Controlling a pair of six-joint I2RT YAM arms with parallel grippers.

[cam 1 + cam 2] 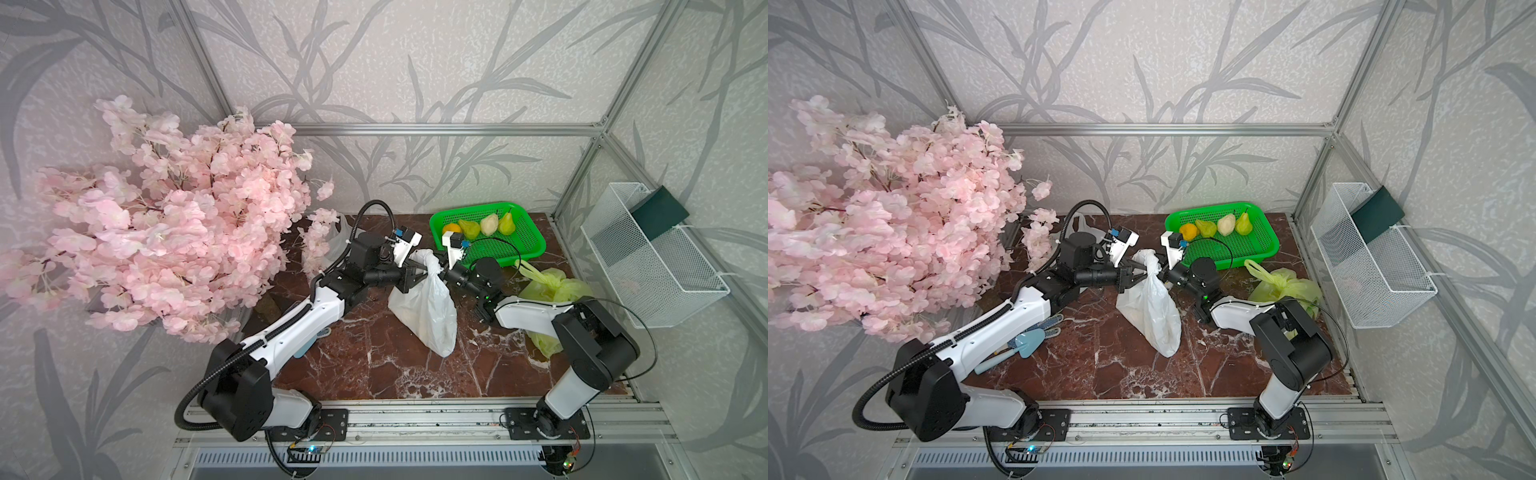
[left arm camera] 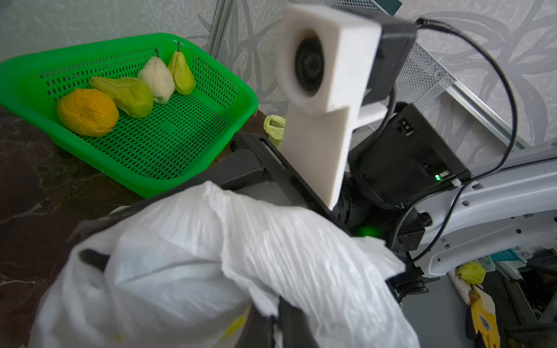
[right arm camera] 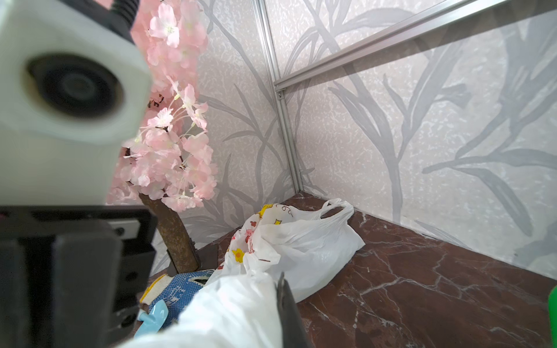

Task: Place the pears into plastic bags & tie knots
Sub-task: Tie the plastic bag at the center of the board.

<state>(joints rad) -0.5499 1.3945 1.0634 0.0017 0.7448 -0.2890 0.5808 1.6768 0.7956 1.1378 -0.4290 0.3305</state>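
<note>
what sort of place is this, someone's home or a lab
Probably a staged robot test booth, not a home: aluminium frame with wallpapered panels, arms bolted to a rail, fake blossom tree.

Bright, even, diffuse light; faint soft shadows on marble tabletop (image 1: 374, 374). Both top views sharp, wide-angle stretch toward edges. Wrist views: near camera housing (image 2: 325, 60) and white bag (image 2: 211, 256) blurred.

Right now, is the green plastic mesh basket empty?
No: the green plastic mesh basket holds three pears and one orange fruit.
</note>
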